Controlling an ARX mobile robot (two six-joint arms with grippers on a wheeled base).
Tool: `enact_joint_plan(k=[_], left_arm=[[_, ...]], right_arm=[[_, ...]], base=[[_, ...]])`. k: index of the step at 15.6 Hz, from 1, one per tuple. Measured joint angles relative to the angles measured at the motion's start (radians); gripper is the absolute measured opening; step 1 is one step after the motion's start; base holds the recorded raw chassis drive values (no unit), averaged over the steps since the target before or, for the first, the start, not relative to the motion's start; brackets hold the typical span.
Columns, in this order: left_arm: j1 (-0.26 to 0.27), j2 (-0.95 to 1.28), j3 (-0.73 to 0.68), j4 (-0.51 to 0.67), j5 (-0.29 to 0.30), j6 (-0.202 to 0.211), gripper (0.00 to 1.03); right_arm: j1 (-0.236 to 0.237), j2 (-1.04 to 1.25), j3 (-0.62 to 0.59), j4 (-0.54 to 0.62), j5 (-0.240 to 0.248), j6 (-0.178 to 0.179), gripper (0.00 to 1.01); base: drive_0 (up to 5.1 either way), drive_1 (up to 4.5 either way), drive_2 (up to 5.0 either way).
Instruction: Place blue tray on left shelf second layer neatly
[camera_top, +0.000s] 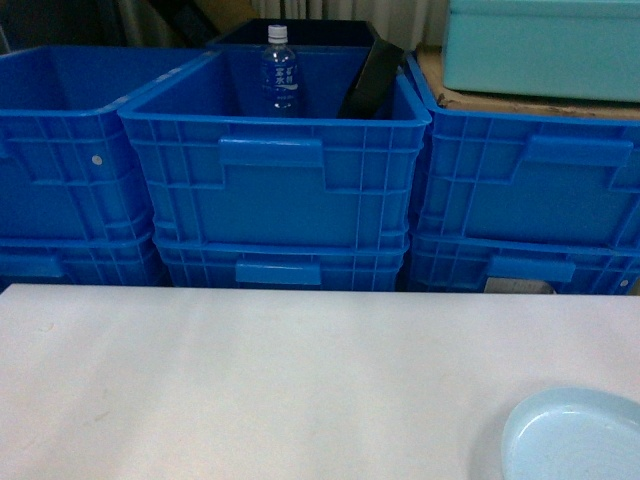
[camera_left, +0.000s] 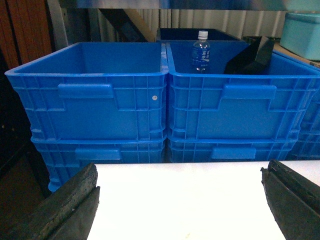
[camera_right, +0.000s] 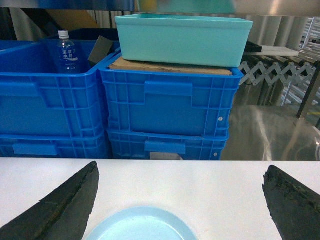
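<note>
Blue tray (camera_top: 578, 438) sits on the white worktop (camera_top: 250, 380), right gripper (camera_right: 180, 200) spread wide above it; left gripper (camera_left: 182, 200) spread too.

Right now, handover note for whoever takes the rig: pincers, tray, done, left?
Left pincer: open, empty, over bare white table, facing the stacked dark-blue crates.
Right pincer: open, empty, with the blue tray lying between and just below its fingers, not gripped.
Blue tray sits flat at the table's near right corner in the head view.
Done: nothing yet; tray not lifted.
Left: grasp the tray, carry it to the left shelf's second layer, set it neatly. That shelf is not identifiable in these views.
</note>
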Motion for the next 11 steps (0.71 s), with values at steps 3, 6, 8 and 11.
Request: enact_joint_plan(k=[3, 6, 8, 11], left_arm=[[0.0, 0.0, 0.0, 0.0, 0.0, 0.0, 0.98], [0.0, 0.0, 0.0, 0.0, 0.0, 0.0, 0.98], [0.0, 0.0, 0.0, 0.0, 0.0, 0.0, 0.98], [0.0, 0.0, 0.0, 0.0, 0.0, 0.0, 0.98]], right_arm=[[0.0, 0.0, 0.0, 0.0, 0.0, 0.0, 0.98], [-0.121, 0.153, 0.021, 0.009, -0.163, 0.074, 0.98], [-0.163, 0.434, 0.119, 0.148, -0.313, 0.183, 0.98], [-0.168, 0.926, 0.435, 0.105, -0.575, 0.258, 0.98]], base=[[0.0, 0.0, 0.0], [0.0, 0.0, 0.0], [0.0, 0.0, 0.0], [0.0, 0.0, 0.0]])
